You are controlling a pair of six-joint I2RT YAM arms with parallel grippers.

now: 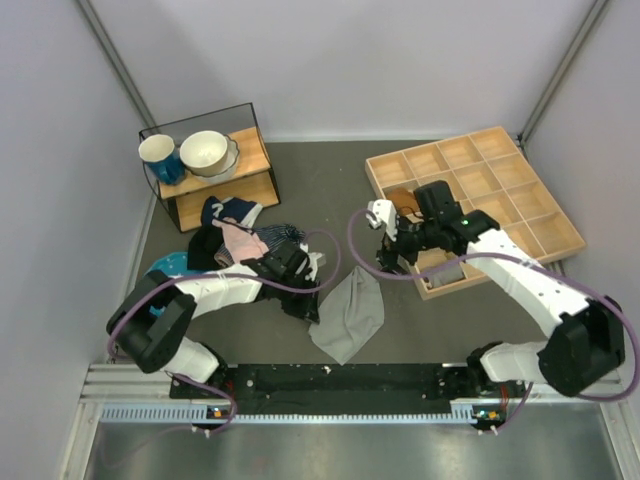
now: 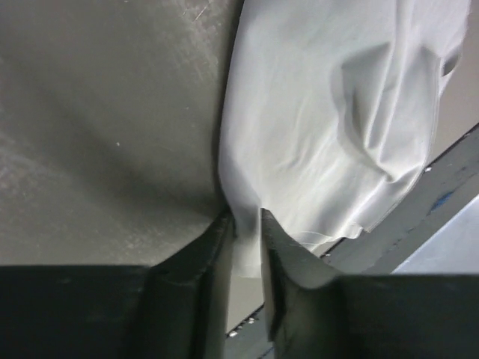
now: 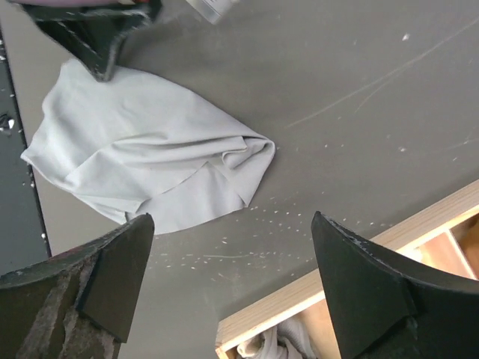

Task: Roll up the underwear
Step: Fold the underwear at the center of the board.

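Note:
The grey underwear [image 1: 350, 315] lies spread on the dark table near the front middle. It also shows in the left wrist view [image 2: 329, 127] and in the right wrist view [image 3: 142, 153]. My left gripper [image 1: 312, 290] sits at its left edge, shut on a fold of the underwear's edge [image 2: 245, 232]. My right gripper [image 1: 385, 245] hovers open and empty to the right of the underwear, over the table beside the wooden tray's near left corner [image 3: 314, 303].
A pile of clothes [image 1: 235, 240] with navy striped and pink pieces lies at the left. A wire shelf [image 1: 215, 175] holds a blue cup and a white bowl. The compartment tray [image 1: 520, 195] stands at the right, cloth in some cells. A black rail [image 1: 340, 380] runs along the front.

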